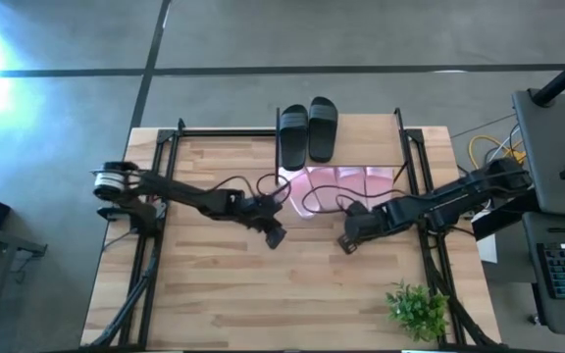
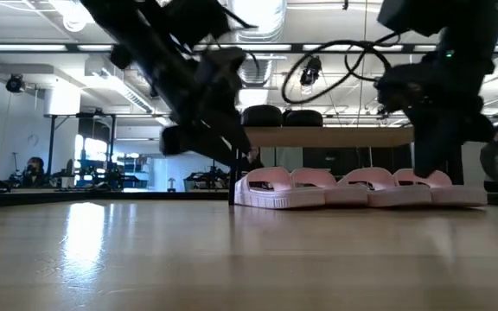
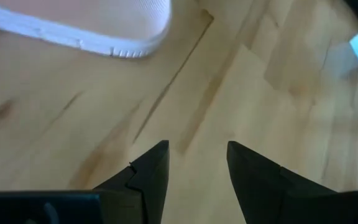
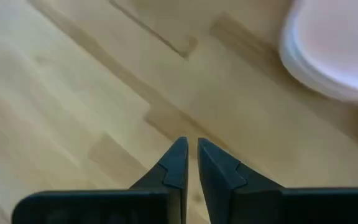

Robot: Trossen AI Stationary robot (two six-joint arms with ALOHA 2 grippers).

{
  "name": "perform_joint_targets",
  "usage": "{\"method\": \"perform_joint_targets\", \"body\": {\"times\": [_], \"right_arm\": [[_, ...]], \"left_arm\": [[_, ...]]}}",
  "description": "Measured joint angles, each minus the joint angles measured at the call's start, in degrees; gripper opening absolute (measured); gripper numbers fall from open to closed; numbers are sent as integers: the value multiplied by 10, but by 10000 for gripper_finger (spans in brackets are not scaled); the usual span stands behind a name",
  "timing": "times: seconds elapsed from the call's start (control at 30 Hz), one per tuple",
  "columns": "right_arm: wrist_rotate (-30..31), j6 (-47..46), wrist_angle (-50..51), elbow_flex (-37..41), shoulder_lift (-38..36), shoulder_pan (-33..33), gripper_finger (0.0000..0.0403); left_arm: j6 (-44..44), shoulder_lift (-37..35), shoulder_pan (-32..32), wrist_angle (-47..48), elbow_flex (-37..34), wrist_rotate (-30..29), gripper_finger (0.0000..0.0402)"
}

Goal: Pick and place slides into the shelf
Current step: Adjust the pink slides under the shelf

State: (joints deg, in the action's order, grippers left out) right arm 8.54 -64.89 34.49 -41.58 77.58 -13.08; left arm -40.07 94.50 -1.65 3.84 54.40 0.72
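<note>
Four pale pink slides [image 1: 346, 181] [image 2: 361, 188] stand side by side on their soles on the table, under the shelf's wooden plank [image 2: 344, 136]. Two black slides [image 1: 308, 128] [image 2: 284, 115] sit on top of that plank. My left gripper [image 1: 276, 236] [image 3: 197, 152] is open and hovers over bare tabletop just in front of the leftmost pink slide [image 3: 104, 25]. My right gripper [image 1: 347, 241] [image 4: 191, 149] is shut and hangs over bare tabletop in front of the pink row, with one pink slide [image 4: 337, 50] at the edge of its wrist view.
The shelf's thin black bars [image 1: 398, 137] frame the slides at the table's far side. A small green plant [image 1: 418, 307] stands at the near right corner. Cables loop above the pink slides [image 1: 317, 196]. Bare wood [image 1: 263, 294] stretches toward the near edge.
</note>
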Motion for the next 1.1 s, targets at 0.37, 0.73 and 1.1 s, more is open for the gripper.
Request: {"method": "perform_joint_targets", "body": {"times": [0.37, 0.73, 1.1], "right_arm": [[-32, -15, 73, 1, 72, 64, 28], [32, 69, 35, -2, 77, 121, 28], [-173, 148, 97, -13, 51, 131, 28]], "left_arm": [[-97, -164, -47, 107, -51, -135, 147], [-166, -246, -62, 137, -98, -211, 147], [-167, -235, -63, 142, -97, -214, 147]]}}
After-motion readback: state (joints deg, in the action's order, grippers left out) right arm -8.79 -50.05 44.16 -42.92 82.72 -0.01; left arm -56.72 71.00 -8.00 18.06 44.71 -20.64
